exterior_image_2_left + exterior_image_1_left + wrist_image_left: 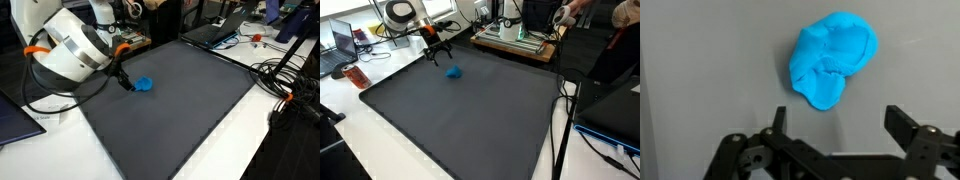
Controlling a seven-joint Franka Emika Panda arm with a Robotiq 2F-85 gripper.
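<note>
You have one dark mat (470, 110) spread beneath everything. Your gripper (836, 118) hovers over it, jaws spread wide, holding nothing. One blue lump (832, 58) lies just ahead of the fingertips, apart from them.

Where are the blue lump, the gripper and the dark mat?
blue lump (832, 58): wrist view, middle of the lump.
gripper (836, 118): wrist view, midway between its two fingertips.
dark mat (470, 120): in an exterior view, bare centre.
</note>
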